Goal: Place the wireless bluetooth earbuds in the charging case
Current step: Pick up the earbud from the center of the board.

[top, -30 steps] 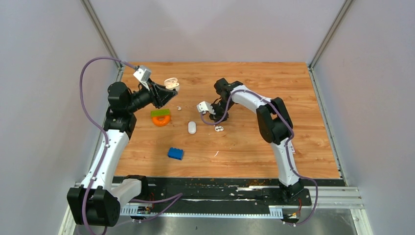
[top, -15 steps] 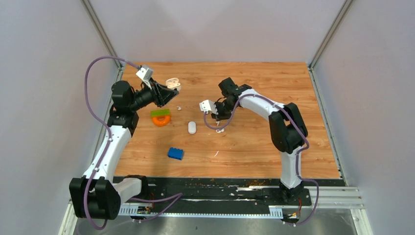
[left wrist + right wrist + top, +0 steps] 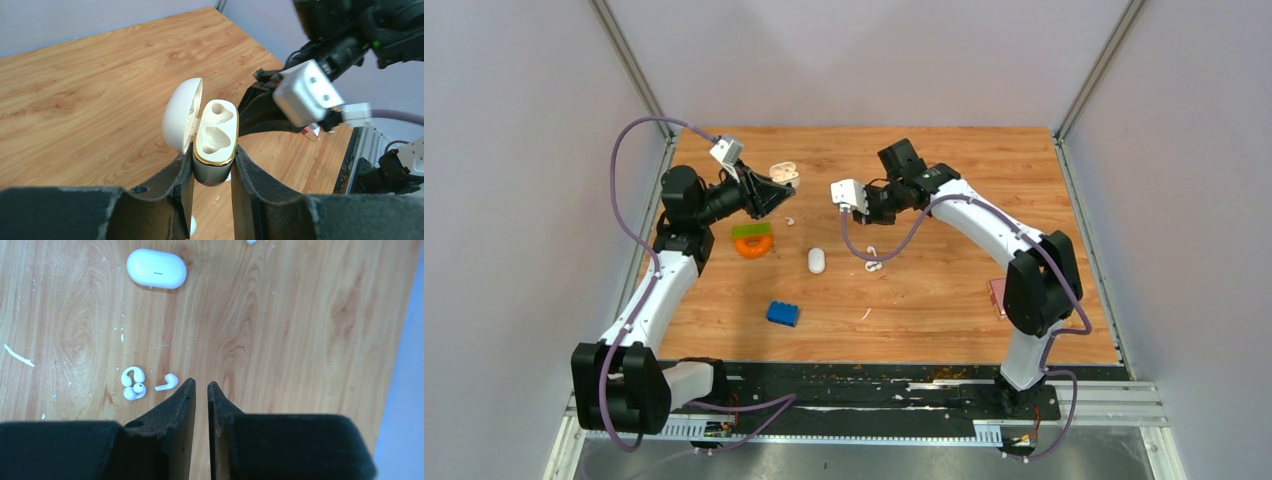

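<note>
Left claw [image 3: 212,154]: clamped on the lower body of the charging case [image 3: 215,135], which is held up over the far left part of the table [image 3: 944,290].
Charging case: lid swung open to one side; a gold rim is seen, and both wells are seen empty.
Right claw [image 3: 201,385]: jaws drawn to a narrow slit with nothing seen between them; raised over the table's middle.
Earbuds: a stemmed earbud [image 3: 167,382] and a clip-shaped earbud [image 3: 133,384] are laid just beside each other near the table's middle, apart from both claws.
Second case [image 3: 156,269]: closed, white, oval; laid near the pair, on its left.
Blue brick [image 3: 783,313]: placed toward the near edge.
Orange ring [image 3: 753,245]: found toward the left edge, touched by a green block [image 3: 751,230].
</note>
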